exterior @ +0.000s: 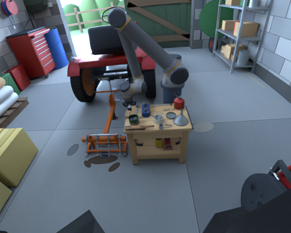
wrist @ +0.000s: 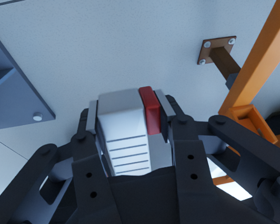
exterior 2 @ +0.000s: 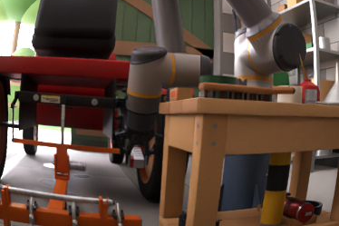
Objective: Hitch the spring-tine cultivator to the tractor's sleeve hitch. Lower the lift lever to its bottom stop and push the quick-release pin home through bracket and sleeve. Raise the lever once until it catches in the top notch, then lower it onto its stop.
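The orange cultivator (exterior: 105, 143) lies on the floor behind the red tractor (exterior: 110, 65), its drawbar (exterior: 109, 117) running up to the tractor's rear. Between the tractor's right wheel and the wooden workbench, my gripper (wrist: 130, 115) points down and is closed around a white block with a red strip, the lift lever's grip (wrist: 128, 123). In the second side camera the same grip (exterior 2: 137, 157) hangs low under the wrist. To the right an orange bar (wrist: 256, 71) and a brown post on a screwed plate (wrist: 218, 52) stand on the floor. I cannot make out the quick-release pin.
Behind the tractor an open doorway and a green barn door (exterior: 158, 19) close the shed. The workbench (exterior: 157, 130) with tools stands close to my right. A red tool chest (exterior: 31, 51) and blue drum stand left, shelves (exterior: 240, 32) right, yellow boxes (exterior: 9, 155) near left.
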